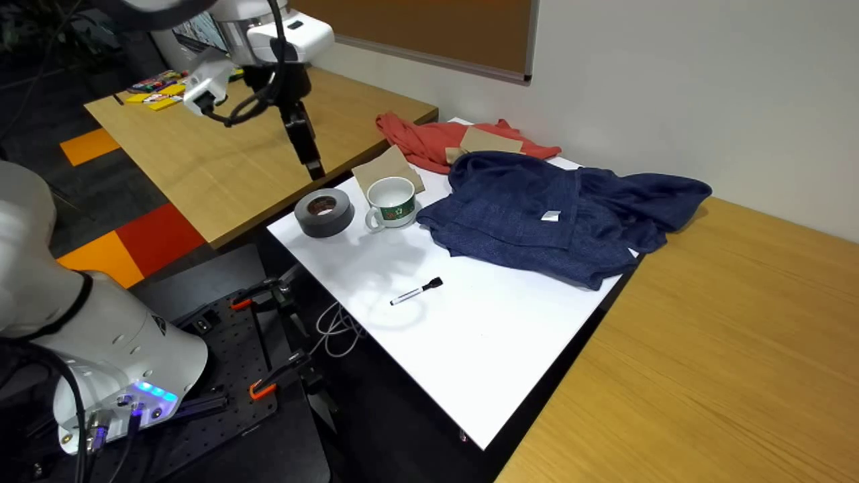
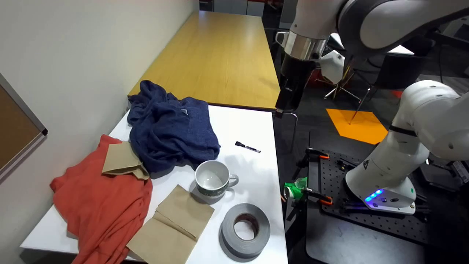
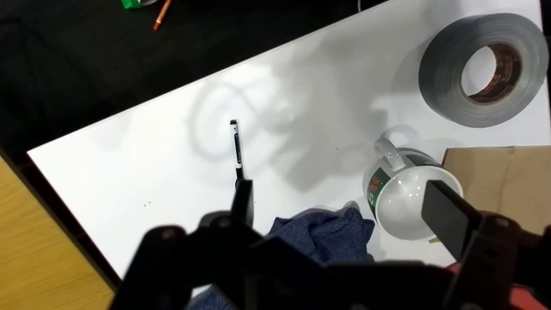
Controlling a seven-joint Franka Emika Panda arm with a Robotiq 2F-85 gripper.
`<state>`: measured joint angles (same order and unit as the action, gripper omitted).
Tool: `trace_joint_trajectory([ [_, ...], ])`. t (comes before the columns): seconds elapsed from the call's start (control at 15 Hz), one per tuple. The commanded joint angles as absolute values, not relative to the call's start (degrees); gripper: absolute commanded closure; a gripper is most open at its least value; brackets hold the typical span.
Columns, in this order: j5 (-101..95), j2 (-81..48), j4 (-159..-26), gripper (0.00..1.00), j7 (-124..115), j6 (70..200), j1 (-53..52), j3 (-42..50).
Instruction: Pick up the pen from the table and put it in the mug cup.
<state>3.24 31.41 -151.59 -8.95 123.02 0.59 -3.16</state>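
The pen (image 1: 411, 294), a slim white marker with a dark cap end, lies on the white table (image 1: 496, 335) in both exterior views (image 2: 249, 147). In the wrist view the pen (image 3: 238, 148) is partly hidden at its cap end by a finger. The mug cup (image 1: 391, 201), white with a green band, stands upright with its handle outward; it also shows in an exterior view (image 2: 212, 179) and the wrist view (image 3: 407, 206). My gripper (image 3: 340, 187) is open and empty, held above the table. It also shows in both exterior views (image 1: 315, 171) (image 2: 279, 113).
A grey tape roll (image 1: 324, 213) stands beside the mug. Brown paper (image 2: 176, 220) lies near both. A dark blue cloth (image 1: 537, 215) and a red cloth (image 2: 102, 198) cover the wall side. Wooden tables (image 1: 738, 349) adjoin the white one.
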Motion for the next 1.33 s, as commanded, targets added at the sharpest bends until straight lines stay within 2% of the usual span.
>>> trace_joint_trajectory([
  [0.0, 1.1, 26.8, -151.9, 0.00, -8.9, 127.8, 1.8, -2.9],
  [0.4, 1.8, 26.6, -151.9, 0.00, -9.1, 126.9, 1.3, -2.9],
  [0.93, -3.0, 16.2, -153.6, 0.00, -17.3, 150.2, 5.8, -4.2],
  [1.27, -8.9, 7.1, -152.5, 0.00, -19.8, 156.5, 7.8, -3.3],
])
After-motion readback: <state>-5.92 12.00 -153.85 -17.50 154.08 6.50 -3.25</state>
